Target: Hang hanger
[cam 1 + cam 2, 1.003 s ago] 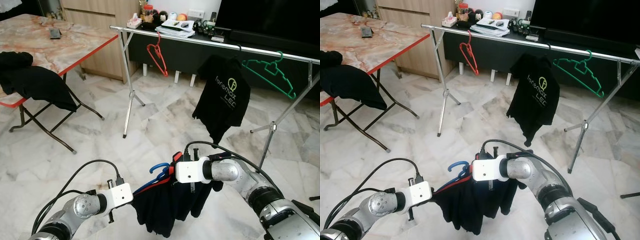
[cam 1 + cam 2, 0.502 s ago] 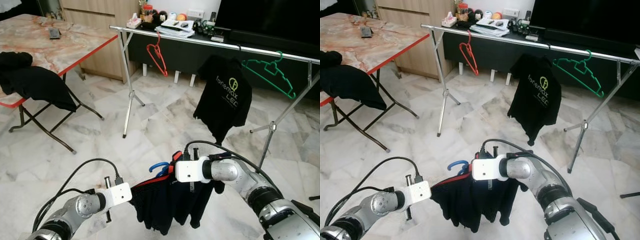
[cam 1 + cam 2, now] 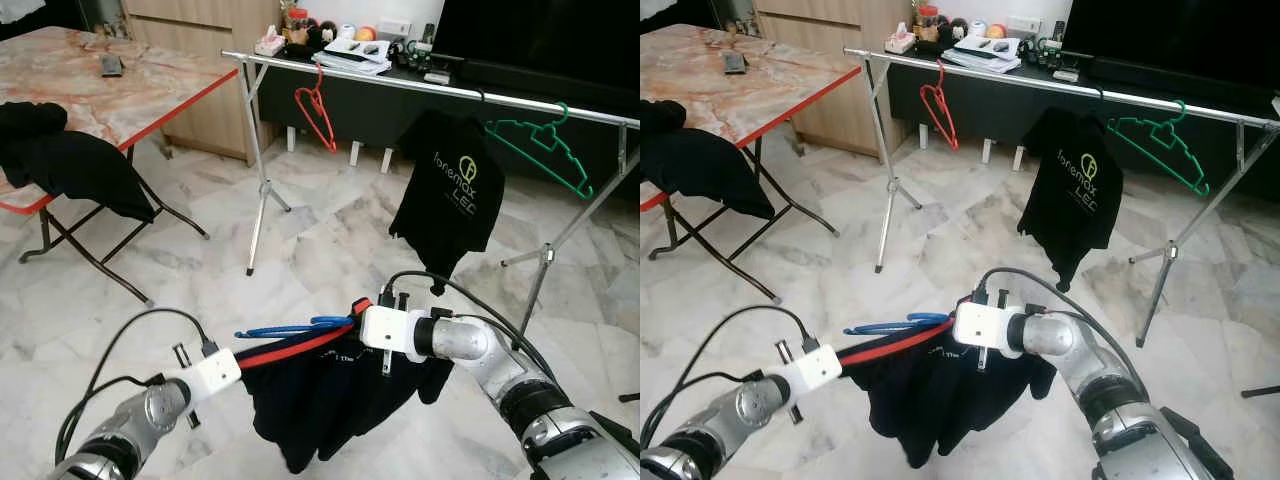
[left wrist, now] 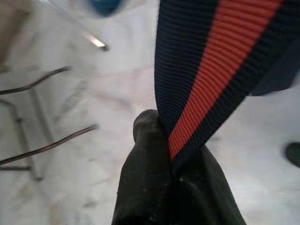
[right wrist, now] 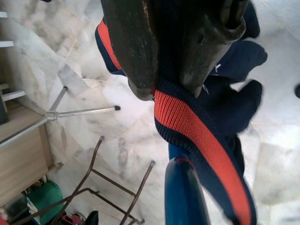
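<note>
A dark navy shirt point(image 3: 330, 400) with a red-striped collar band point(image 3: 295, 347) hangs stretched between my two grippers, low in front of me. A blue hanger point(image 3: 285, 328) lies across its top, partly inside the collar. My left gripper point(image 4: 171, 152) is shut on one end of the band. Gripping the other end of the band, my right gripper point(image 5: 164, 77) is also shut, with the blue hanger point(image 5: 183, 197) just below its fingers. Across the room stands the metal clothes rail point(image 3: 420, 88).
On the rail hang a red hanger point(image 3: 315, 115), a black printed T-shirt point(image 3: 450, 195) and a green hanger point(image 3: 545, 150). A folding table point(image 3: 100, 90) with black clothes point(image 3: 60, 165) draped on it stands at the left. Marble floor lies between me and the rail.
My grippers have moved apart, pulling the collar band taut. The blue hanger now lies nearly flat across the top of the shirt instead of poking up.
</note>
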Robot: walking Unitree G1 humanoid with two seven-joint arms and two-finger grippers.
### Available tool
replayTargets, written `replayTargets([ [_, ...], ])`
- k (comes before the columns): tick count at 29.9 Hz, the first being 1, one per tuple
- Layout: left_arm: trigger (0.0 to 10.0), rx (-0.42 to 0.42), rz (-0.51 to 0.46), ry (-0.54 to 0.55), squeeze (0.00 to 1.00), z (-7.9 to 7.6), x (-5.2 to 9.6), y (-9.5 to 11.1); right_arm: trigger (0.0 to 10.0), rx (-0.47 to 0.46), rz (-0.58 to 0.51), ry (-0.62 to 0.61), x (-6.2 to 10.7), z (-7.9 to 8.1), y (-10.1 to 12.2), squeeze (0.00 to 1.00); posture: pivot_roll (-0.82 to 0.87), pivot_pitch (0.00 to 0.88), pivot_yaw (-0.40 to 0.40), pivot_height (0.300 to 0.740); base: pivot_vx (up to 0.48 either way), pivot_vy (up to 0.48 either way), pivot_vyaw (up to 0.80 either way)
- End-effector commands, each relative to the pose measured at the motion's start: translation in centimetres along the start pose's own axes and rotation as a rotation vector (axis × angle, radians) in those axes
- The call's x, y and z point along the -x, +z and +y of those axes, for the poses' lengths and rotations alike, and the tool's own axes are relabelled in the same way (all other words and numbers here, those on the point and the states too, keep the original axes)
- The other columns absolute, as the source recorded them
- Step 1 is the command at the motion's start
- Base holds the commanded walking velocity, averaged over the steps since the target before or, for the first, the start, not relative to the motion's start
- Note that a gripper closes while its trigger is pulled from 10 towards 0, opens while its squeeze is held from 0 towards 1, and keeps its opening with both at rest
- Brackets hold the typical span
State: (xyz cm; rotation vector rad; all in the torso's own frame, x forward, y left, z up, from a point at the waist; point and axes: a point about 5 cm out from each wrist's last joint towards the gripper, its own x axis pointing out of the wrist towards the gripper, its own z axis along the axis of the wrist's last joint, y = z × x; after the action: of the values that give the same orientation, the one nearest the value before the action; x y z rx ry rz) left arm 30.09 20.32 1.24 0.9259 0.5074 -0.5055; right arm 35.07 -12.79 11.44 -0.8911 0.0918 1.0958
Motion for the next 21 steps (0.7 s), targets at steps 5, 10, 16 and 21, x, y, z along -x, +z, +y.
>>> replayTargets([
  [5, 0.0, -0.069, -0.030, -0.269, 0.00, -3.9, 0.8, -1.3, 10.0, -0.039, -0.015, -0.096, 1.5, -1.6, -0.2, 0.00, -0.03, 0.100, -0.051, 0.740, 0.000, 0.000, 0.00],
  [10, 0.0, -0.044, -0.083, -0.263, 0.00, -3.8, 0.6, -0.4, 10.0, -0.053, -0.035, -0.097, 1.1, -1.4, 0.1, 0.00, -0.02, 0.099, -0.052, 0.740, 0.000, 0.000, 0.00],
  [16, 10.0, -0.031, -0.137, -0.149, 0.00, -1.7, 0.3, 0.9, 10.0, -0.068, -0.037, -0.037, 0.5, -0.2, -0.1, 0.00, -0.02, 0.095, -0.052, 0.740, 0.000, 0.000, 0.00],
  [21, 10.0, -0.014, -0.183, -0.104, 1.00, -0.3, 0.4, 1.6, 10.0, -0.073, -0.020, 0.001, 0.3, 0.5, -0.3, 0.00, -0.02, 0.091, -0.050, 0.740, 0.000, 0.000, 0.00],
])
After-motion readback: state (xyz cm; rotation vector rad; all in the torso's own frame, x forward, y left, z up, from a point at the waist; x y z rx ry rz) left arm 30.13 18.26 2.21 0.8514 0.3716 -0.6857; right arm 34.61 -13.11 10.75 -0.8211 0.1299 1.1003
